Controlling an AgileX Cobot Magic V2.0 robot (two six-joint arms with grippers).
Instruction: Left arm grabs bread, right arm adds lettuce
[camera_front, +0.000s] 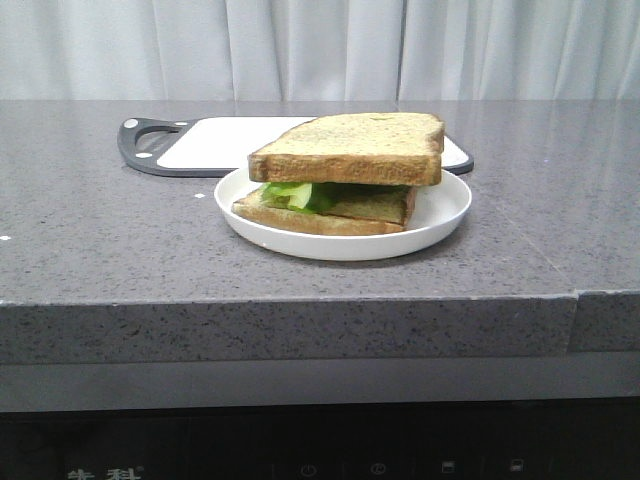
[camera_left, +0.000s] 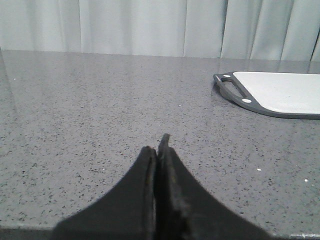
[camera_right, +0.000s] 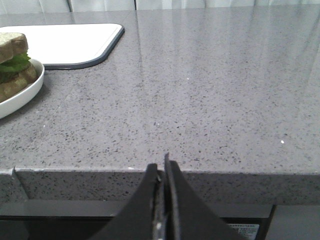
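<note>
Backdrop: pale grey pleated curtain (camera_front: 320, 45) hangs behind the whole scene.
Surface: grey speckled stone surface (camera_front: 90, 230) with a thick front edge; dark panel with small symbols below it.
Plate: white round plate (camera_front: 445, 205) sits near the middle of the surface, just in front of the board.
Board: white cutting board (camera_front: 215, 145) with a dark rim and a handle cut-out at its left end, lying flat behind the plate; the plate hides part of its near edge.
Bread: thick golden-brown bread (camera_front: 350, 148) lies on top of the stack on the plate, roughly level, overhanging the layers below.
Lettuce: bright-green lettuce (camera_front: 290, 193) is sandwiched between the two slices, showing at the left front edge.
Lower slice: thinner lower slice (camera_front: 320, 215) rests directly on the plate.
Left hand: left hand (camera_left: 159, 150) has its black fingers pressed together, holding nothing, over bare surface well apart from the board.
Right hand: right hand (camera_right: 162, 172) also has fingers together and empty, at the front edge of the surface, well to the side of the plate.
Arms: neither shows in the front view.
</note>
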